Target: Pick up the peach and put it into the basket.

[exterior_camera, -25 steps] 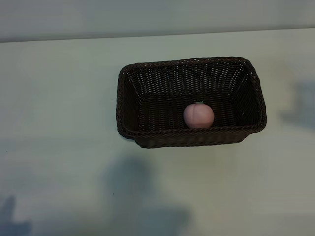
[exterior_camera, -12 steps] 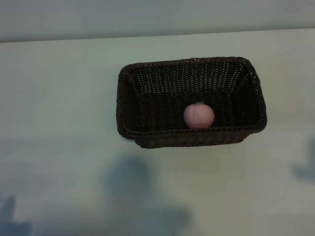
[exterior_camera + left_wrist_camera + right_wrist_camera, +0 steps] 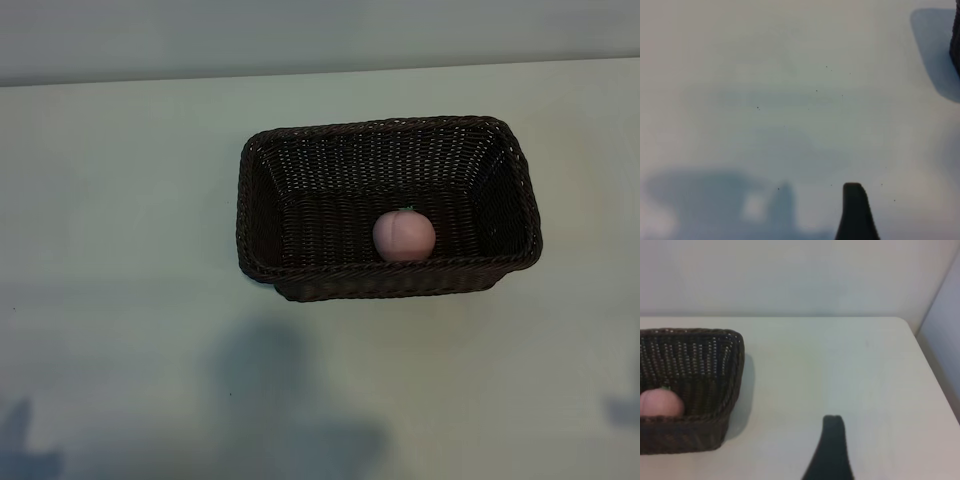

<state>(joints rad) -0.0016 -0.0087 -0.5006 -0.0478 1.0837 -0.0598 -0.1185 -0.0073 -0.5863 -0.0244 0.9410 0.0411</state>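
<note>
The pale pink peach lies inside the dark brown wicker basket, against its near wall, right of centre. Neither arm shows in the exterior view; only their shadows fall on the table. In the right wrist view the basket stands off to one side with the peach showing over its rim. My right gripper is open and empty, with one dark finger showing above bare table. My left gripper is open and empty too, its finger over bare table, with a sliver of the basket at the frame's edge.
The pale tabletop runs all round the basket. Behind it stands a light wall. The right wrist view shows the table's side edge beyond the basket.
The peach and the basket have not moved. The shadow at the right edge of the exterior view has slid toward the table's near side.
</note>
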